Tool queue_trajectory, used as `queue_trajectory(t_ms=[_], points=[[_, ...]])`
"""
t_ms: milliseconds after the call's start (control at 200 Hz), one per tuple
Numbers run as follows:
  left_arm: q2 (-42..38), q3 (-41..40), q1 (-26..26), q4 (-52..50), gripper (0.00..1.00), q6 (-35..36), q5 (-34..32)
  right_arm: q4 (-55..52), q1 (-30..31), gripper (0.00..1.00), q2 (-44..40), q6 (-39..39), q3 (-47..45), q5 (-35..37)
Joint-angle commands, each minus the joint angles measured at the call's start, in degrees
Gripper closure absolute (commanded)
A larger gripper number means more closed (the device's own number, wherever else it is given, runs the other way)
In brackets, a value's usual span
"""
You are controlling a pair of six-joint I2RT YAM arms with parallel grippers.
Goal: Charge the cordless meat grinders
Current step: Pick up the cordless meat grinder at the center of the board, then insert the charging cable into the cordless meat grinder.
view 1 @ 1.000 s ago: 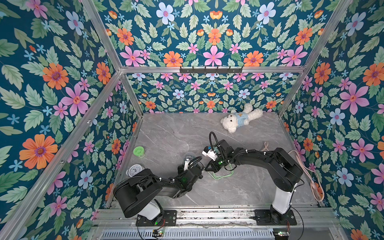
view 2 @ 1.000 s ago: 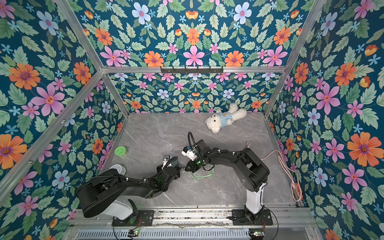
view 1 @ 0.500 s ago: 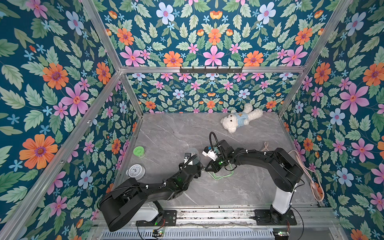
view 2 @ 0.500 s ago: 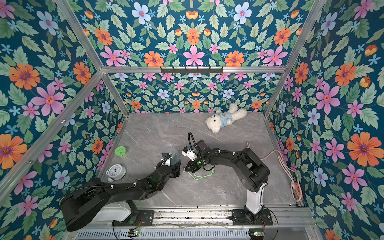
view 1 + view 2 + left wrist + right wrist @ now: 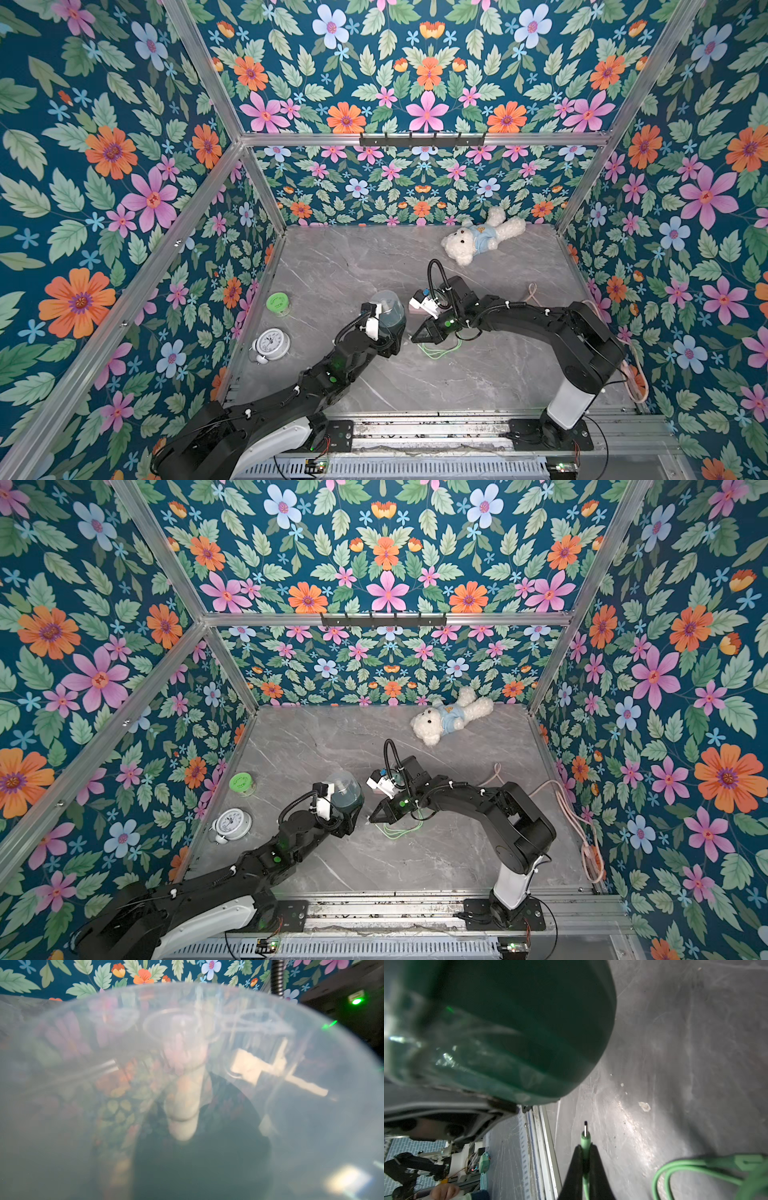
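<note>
Teal-green round base under a clear bluish-grey dome, pale spindle inside: cordless meat grinder (image 5: 387,309), one item.

Location: front-centre of the grey marble-patterned bench (image 5: 457,382), between the two arms, seated in the left tool (image 5: 390,336). Whether its base touches the bench cannot be told.

Left tool: black jaws spread wide around the grinder's base, gripping it. In the left wrist view the dome (image 5: 187,1084) fills nearly the whole picture and the fingers cannot be seen.

Right tool (image 5: 417,337): narrow black jaws closed on the light green charging plug (image 5: 585,1138). The plug's bare metal tip points toward the grinder's base (image 5: 519,1032), near it and not touching.

Light green cable (image 5: 440,353): runs back from the plug and lies in loose loops on the bench under the right wrist.

Other items:
- Bright green round-lidded jar (image 5: 277,302): near the left wall.
- White round twin-bell alarm clock (image 5: 272,344): face up, just in front of the jar.
- White plush teddy bear in a pale blue shirt (image 5: 482,241): lying at the back right.
- Pale pink cord (image 5: 636,374): along the bench's right edge.
- Black hook rail (image 5: 422,140): on the aluminium bar of the floral back wall.
</note>
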Motion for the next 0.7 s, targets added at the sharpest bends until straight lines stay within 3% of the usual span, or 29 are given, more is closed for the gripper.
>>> queue_trajectory(t_ms=[0, 235, 490, 695], points=[[-1.5, 0.0, 0.7, 3.1, 0.30, 2.9, 3.7, 5.4, -0.2, 1.00, -2.7, 5.8, -2.0, -6.4], [1.6, 0.6, 0.9, 8.4, 0.30, 6.0, 6.8, 25.1, -4.4, 1.00, -5.9, 24.0, -8.9, -16.8], [2.0, 0.1, 0.9, 14.8, 0.30, 8.5, 8.7, 38.9, -4.9, 1.00, -4.8, 35.6, -10.8, -20.2], [1.1, 0.2, 1.0, 17.0, 0.31, 10.7, 9.1, 59.6, -7.0, 1.00, 0.0, 49.5, -14.3, -22.7]])
